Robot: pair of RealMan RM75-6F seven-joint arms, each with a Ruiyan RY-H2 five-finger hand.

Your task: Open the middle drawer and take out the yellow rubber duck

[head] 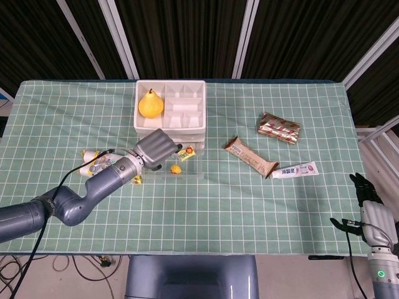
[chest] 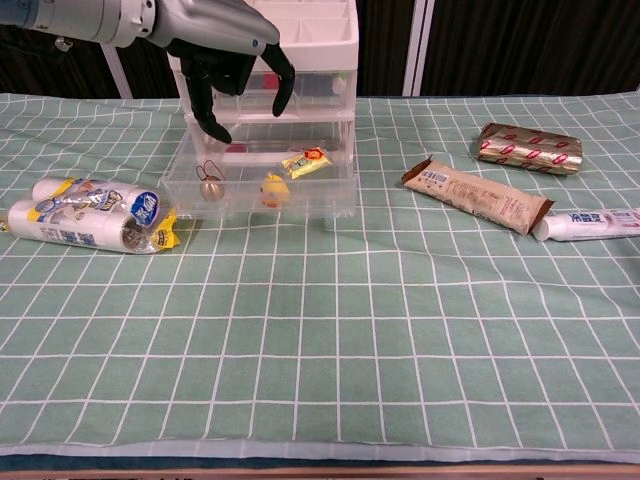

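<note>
The small yellow rubber duck [head: 176, 169] [chest: 273, 188] lies in the pulled-out clear drawer [head: 191, 176] [chest: 250, 209] of the white drawer unit [head: 181, 112] [chest: 305, 40]. My left hand [head: 156, 149] [chest: 235, 55] hovers over the drawer's left half. Its fingers are spread and point down, and it holds nothing. It is above and to the left of the duck and does not touch it. My right hand [head: 368, 205] hangs at the table's near right corner with its fingers apart and holds nothing. The chest view does not show it.
In the drawer lie a yellow packet [chest: 305, 161] and a small bell charm [chest: 210, 187]. A pear [head: 150, 104] sits on the unit. Wrapped bottles [chest: 90, 215] lie left of the drawer. A brown bar [chest: 475, 195], a shiny packet [chest: 528, 148] and a toothpaste tube [chest: 590, 224] lie to the right.
</note>
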